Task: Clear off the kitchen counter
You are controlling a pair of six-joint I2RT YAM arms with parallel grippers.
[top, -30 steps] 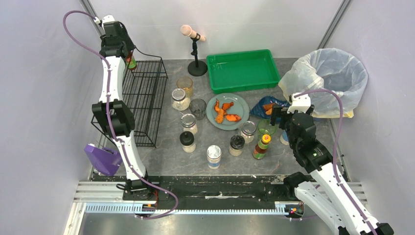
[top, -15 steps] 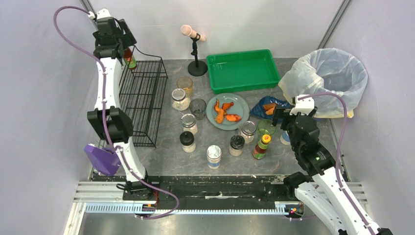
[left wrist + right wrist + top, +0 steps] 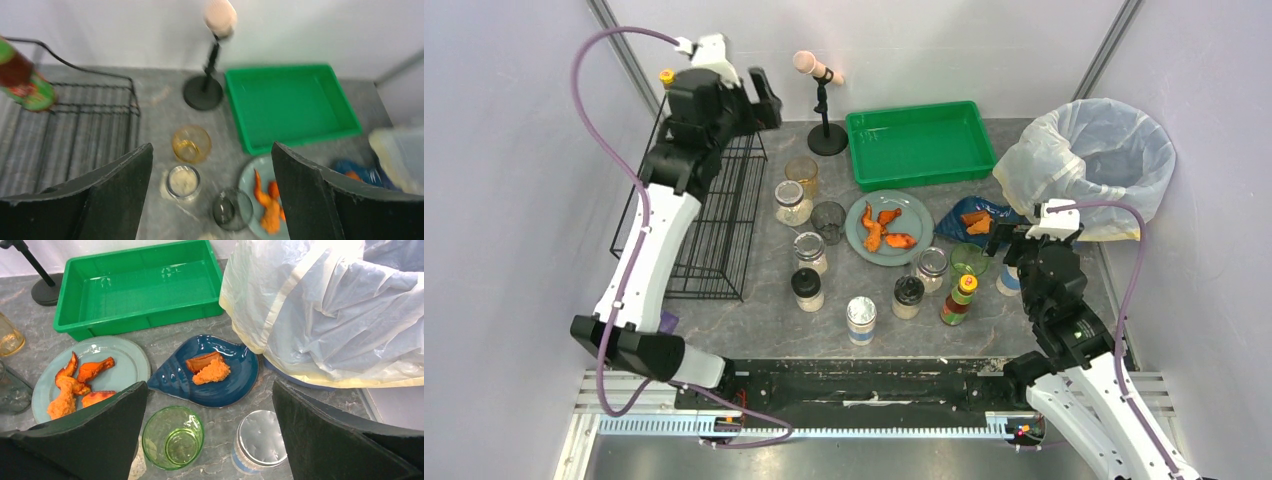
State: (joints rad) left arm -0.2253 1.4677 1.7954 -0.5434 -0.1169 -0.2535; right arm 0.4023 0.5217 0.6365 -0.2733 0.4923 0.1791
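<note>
The kitchen counter is dark grey stone-look and holds several jars, glasses and dishes. My left gripper is open and empty, high above the back of the black wire rack. Its wrist view looks down on an amber glass, a jar and a dark glass. A red-and-green sauce bottle is at the rack's back left. My right gripper is open and empty, and in its wrist view hangs above a green glass and a silver-lidded jar.
A green tray stands at the back, a lined bin at the right. A grey-blue plate and a blue shell dish hold orange food. A microphone stand is behind. A second sauce bottle stands front right.
My left arm has swung right from the rack's back left corner, away from the sauce bottle, which stays at the rack. My right arm has shifted slightly right.
</note>
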